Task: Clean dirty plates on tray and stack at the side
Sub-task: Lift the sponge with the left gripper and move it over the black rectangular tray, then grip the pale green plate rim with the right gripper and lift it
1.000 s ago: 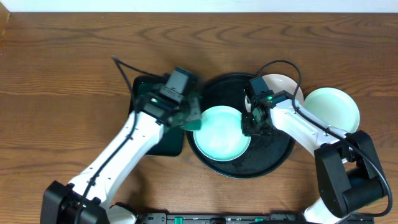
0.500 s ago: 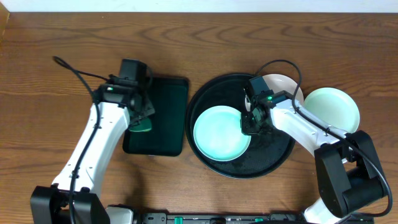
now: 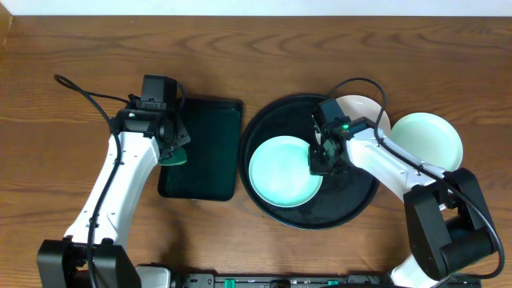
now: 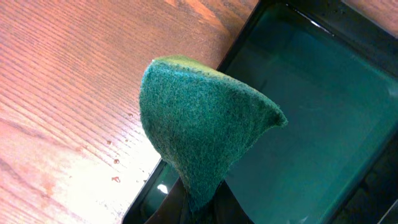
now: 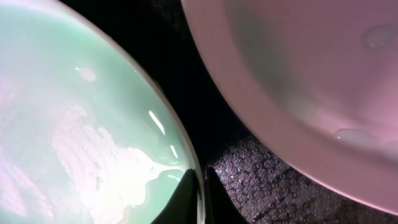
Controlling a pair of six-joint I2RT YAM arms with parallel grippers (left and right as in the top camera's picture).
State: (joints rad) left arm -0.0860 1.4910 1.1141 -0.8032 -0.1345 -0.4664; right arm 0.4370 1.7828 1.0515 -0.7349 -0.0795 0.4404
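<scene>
A mint-green plate [image 3: 284, 171] lies on the round black tray [image 3: 352, 204]. My right gripper [image 3: 318, 160] is shut on its right rim; the wrist view shows the rim [image 5: 186, 155] pinched between the fingers [image 5: 200, 193]. A white plate [image 3: 366, 108] rests at the tray's back right edge and also shows in the right wrist view [image 5: 311, 81]. A second mint-green plate [image 3: 428, 138] sits on the table right of the tray. My left gripper [image 3: 174, 152] is shut on a green scouring pad [image 4: 199, 130] over the left edge of the rectangular dark green tray [image 3: 210, 152].
The dark green tray [image 4: 311, 112] lies left of the black tray. Bare wood table lies to the left and behind. A black cable loops behind each arm.
My left arm has carried the scouring pad from the mint-green plate leftward to the left edge of the dark green tray. My right gripper has held still on the plate.
</scene>
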